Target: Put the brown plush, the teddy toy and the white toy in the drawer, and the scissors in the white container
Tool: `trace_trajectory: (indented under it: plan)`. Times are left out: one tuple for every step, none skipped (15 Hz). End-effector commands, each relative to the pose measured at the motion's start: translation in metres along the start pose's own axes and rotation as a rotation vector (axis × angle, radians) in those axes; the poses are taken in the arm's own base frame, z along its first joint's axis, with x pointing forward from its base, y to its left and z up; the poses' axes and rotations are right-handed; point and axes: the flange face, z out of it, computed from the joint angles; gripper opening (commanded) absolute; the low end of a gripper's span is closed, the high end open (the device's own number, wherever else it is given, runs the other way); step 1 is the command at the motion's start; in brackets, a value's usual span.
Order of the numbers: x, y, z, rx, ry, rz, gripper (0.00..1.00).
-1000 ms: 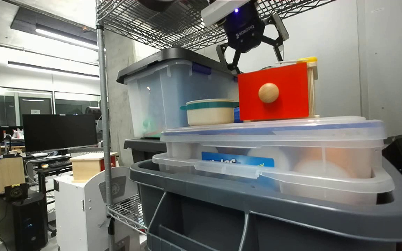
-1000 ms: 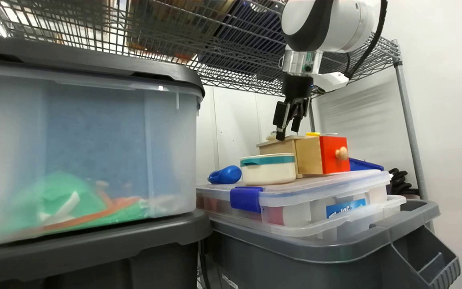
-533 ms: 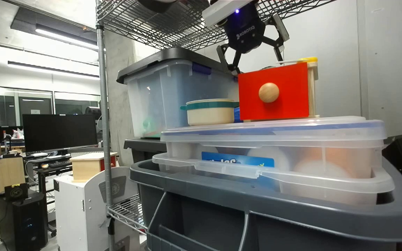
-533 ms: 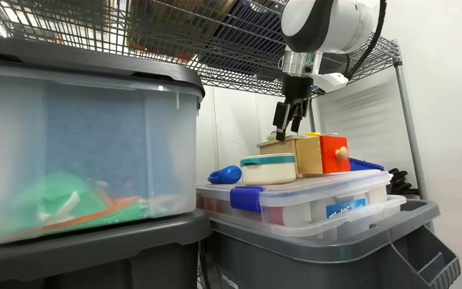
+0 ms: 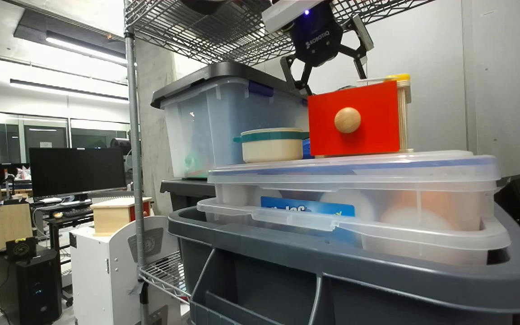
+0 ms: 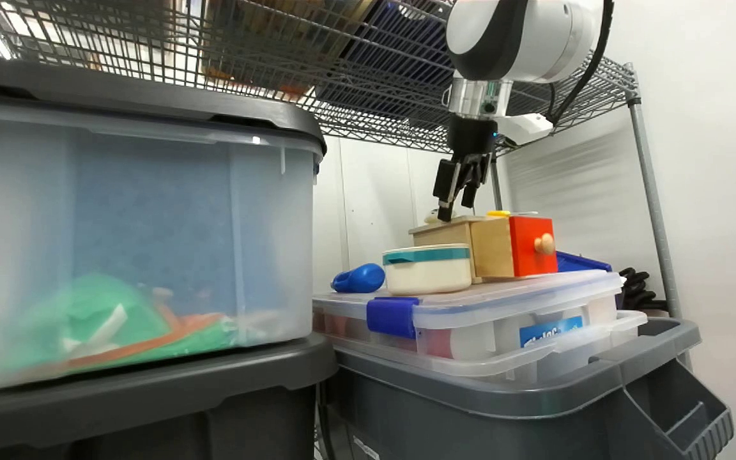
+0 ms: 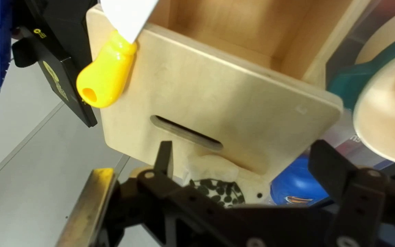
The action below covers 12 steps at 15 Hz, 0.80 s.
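The drawer has a red front (image 5: 355, 119) with a pale knob and is pulled out of its wooden casing (image 7: 218, 99); it also shows in an exterior view (image 6: 532, 246). The visible part of its inside is bare wood. A white toy (image 7: 214, 168) with a black-spotted patch lies at the casing's far edge; part of it shows in an exterior view (image 6: 433, 217). My gripper (image 7: 243, 159) is open and empty above the casing, its fingers apart on either side of the toy in the wrist view. The white container (image 6: 429, 268) has a teal band. Brown plush, teddy and scissors are out of view.
A yellow-handled tool (image 7: 106, 70) lies on the casing, its white blade reaching over the drawer. A blue object (image 6: 360, 278) sits beside the container. A clear bin (image 5: 242, 122) stands alongside, and a wire shelf (image 5: 224, 31) hangs overhead.
My gripper has shifted very slightly up in the last half second and stays open. The drawer, casing and container have not moved.
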Motion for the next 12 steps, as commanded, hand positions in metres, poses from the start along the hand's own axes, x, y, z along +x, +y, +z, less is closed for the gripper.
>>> trace_trajectory:
  plan:
    - [0.007,0.006,-0.002,0.006,0.026,-0.004,1.0]
    - [0.007,0.007,-0.001,0.006,0.026,-0.003,1.0]
    - [0.007,0.007,0.001,0.009,0.026,-0.001,1.0]
    - [0.007,0.006,0.003,0.012,0.025,0.001,1.0]
    - [0.007,0.006,0.005,0.015,0.024,0.003,1.0]
    - [0.007,0.006,0.006,0.018,0.024,0.004,1.0]
    - [0.007,0.006,0.008,0.02,0.023,0.004,1.0]
    - [0.006,0.006,0.01,0.022,0.022,0.005,1.0]
    - [0.006,0.006,0.012,0.024,0.02,0.006,1.0]
    - [0.007,0.006,0.013,0.026,0.019,0.007,1.0]
    - [0.007,0.006,0.015,0.027,0.018,0.008,1.0]
    - [0.007,0.007,0.017,0.029,0.017,0.009,1.0]
